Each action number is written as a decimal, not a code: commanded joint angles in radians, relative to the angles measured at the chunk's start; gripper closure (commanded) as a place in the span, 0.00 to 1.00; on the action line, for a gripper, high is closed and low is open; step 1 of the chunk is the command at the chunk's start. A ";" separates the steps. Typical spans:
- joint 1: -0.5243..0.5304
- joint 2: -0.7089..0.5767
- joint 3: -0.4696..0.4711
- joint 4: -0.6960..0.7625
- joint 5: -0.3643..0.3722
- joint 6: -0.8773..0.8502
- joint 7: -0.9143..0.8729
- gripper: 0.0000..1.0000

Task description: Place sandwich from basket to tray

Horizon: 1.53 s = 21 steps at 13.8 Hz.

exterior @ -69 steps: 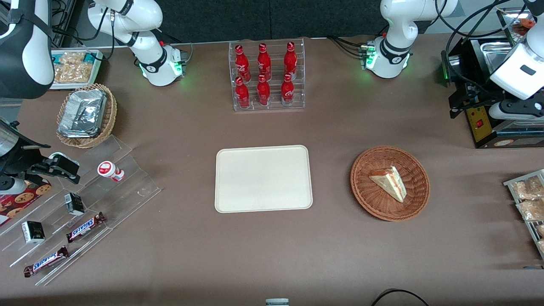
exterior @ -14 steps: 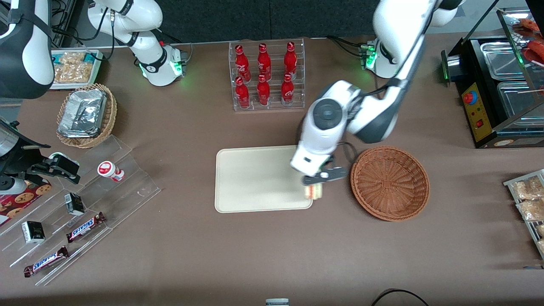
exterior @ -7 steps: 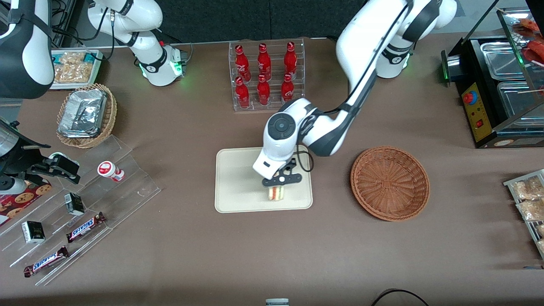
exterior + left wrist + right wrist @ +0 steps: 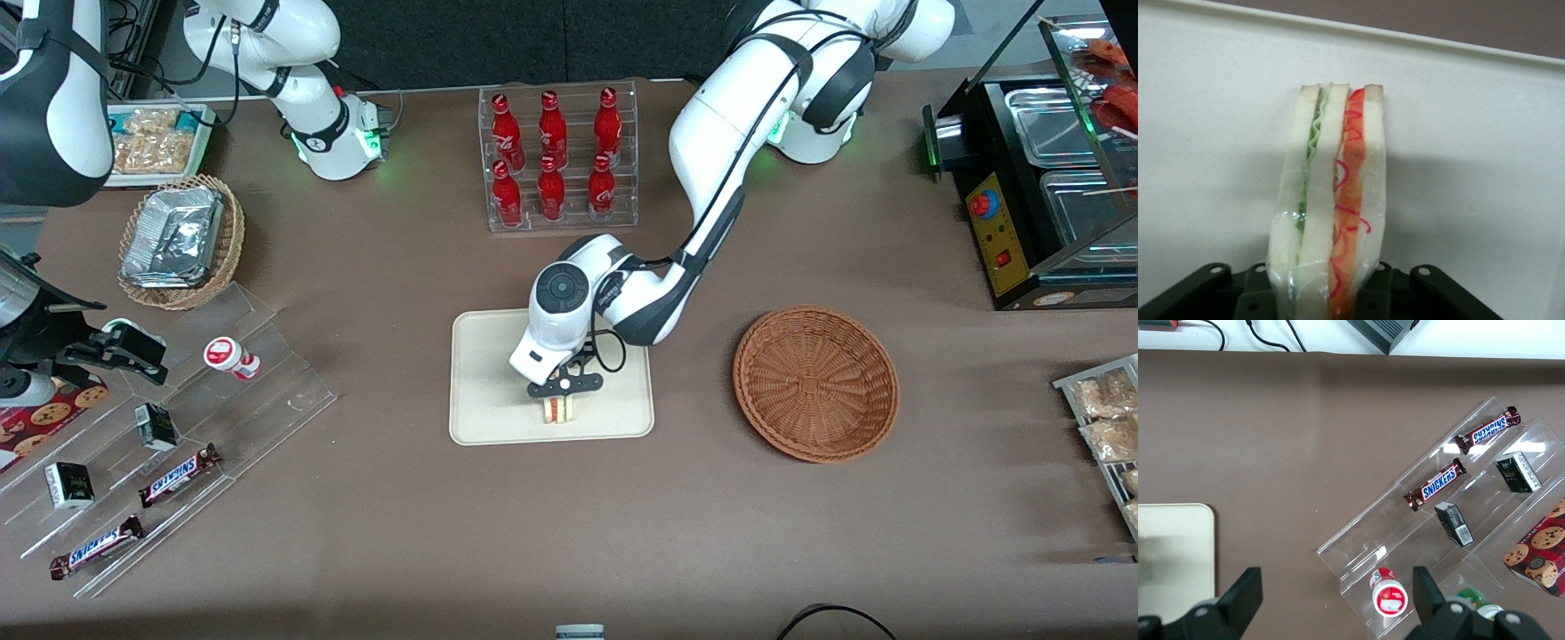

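Note:
My left gripper hangs low over the cream tray, opening around the wrapped sandwich. In the left wrist view the sandwich stands on edge between the two black fingers, its white bread and its green and red filling stripes facing the camera, with the tray close beneath it. Whether the sandwich touches the tray I cannot tell. The reddish-brown basket lies empty beside the tray, toward the working arm's end of the table.
A clear rack of red bottles stands farther from the front camera than the tray. A tan basket with foil packs and a stepped acrylic stand with Snickers bars lie toward the parked arm's end.
The sandwich has left the basket. Held in my gripper, it travelled from the tray's edge nearest the basket to a spot over the tray, and sank lower.

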 commanded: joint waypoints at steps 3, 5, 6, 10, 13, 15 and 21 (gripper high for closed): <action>-0.014 0.030 0.010 0.040 -0.004 0.008 -0.045 0.00; -0.002 0.017 0.011 0.069 -0.032 -0.045 -0.041 0.00; 0.015 0.004 0.011 0.083 -0.052 -0.077 -0.039 0.00; 0.087 -0.121 0.011 0.077 -0.111 -0.195 -0.021 0.00; 0.148 -0.230 0.011 0.068 -0.131 -0.380 0.085 0.00; 0.214 -0.343 0.011 -0.040 -0.146 -0.442 0.177 0.00; 0.452 -0.655 0.013 -0.462 -0.154 -0.389 0.482 0.00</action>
